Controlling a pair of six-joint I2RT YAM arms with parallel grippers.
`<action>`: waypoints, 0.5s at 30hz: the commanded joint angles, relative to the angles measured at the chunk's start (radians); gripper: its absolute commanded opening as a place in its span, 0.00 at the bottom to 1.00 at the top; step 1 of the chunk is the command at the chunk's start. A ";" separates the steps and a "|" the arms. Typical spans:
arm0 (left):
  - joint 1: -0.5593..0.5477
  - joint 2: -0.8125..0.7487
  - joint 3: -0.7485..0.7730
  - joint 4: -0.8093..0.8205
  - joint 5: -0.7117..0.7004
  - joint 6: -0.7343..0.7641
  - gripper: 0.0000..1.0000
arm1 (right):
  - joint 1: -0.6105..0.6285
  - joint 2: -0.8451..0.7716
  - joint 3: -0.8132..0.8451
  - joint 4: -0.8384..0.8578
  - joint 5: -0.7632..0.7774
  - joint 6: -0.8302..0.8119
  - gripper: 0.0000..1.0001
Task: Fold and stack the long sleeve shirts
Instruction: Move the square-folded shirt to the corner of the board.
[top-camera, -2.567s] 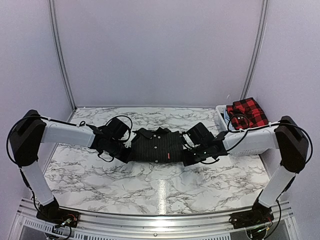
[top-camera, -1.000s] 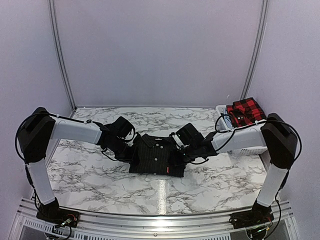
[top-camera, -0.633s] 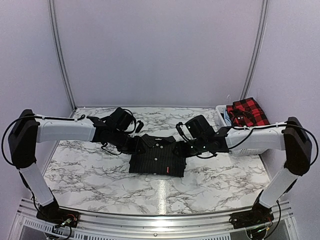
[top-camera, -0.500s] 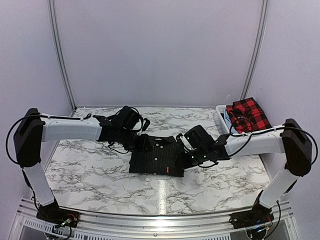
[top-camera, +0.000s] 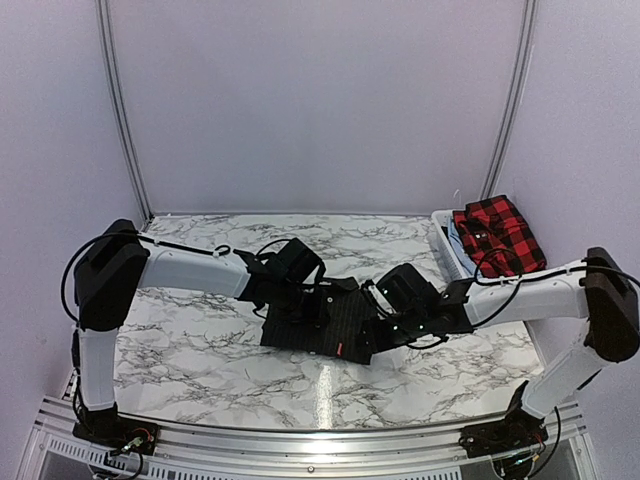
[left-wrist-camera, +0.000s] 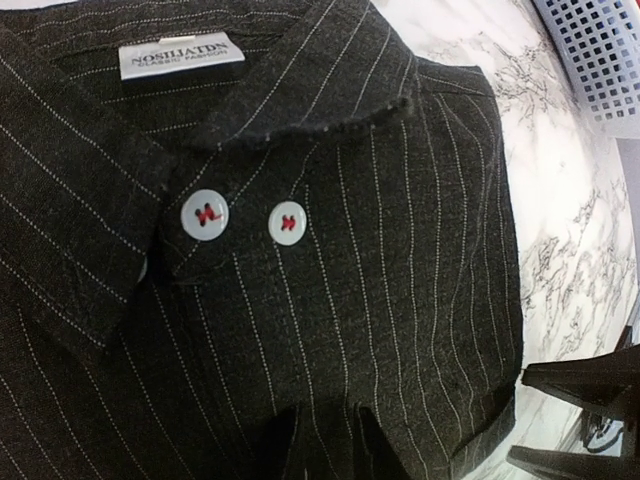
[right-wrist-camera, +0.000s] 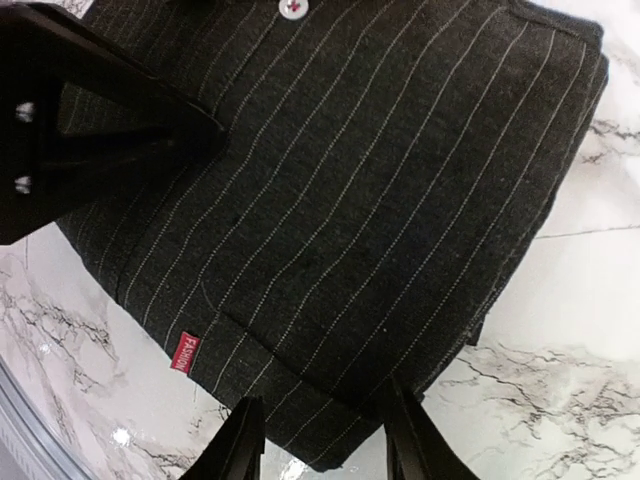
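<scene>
On the marble table (top-camera: 200, 350), the folded black pinstriped shirt (top-camera: 325, 322) lies central; the red-and-black checked shirt (top-camera: 498, 235) tops the white lattice basket (top-camera: 450, 255) at 2 o'clock. Left jaws stand narrowly parted over the pinstriped chest, right jaws wider astride its hem, neither visibly gripping cloth.

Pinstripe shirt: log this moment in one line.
pinstripe shirt folded, flat on table | left gripper slightly open below collar | right gripper open at hem | checked shirt folded atop basket

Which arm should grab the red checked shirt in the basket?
Likely right: the red-and-black checked cloth shirt sits in the white plastic lattice basket on that side; the left gripper is farther off.
</scene>
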 joint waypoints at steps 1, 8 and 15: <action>-0.005 0.044 0.031 0.030 -0.066 -0.072 0.19 | -0.016 -0.054 0.050 -0.056 0.063 -0.001 0.39; 0.024 0.051 -0.037 0.029 -0.190 -0.131 0.19 | -0.068 -0.110 0.051 -0.087 0.092 -0.016 0.49; 0.128 0.012 -0.123 0.027 -0.207 -0.110 0.19 | -0.118 -0.141 0.048 -0.106 0.111 -0.044 0.62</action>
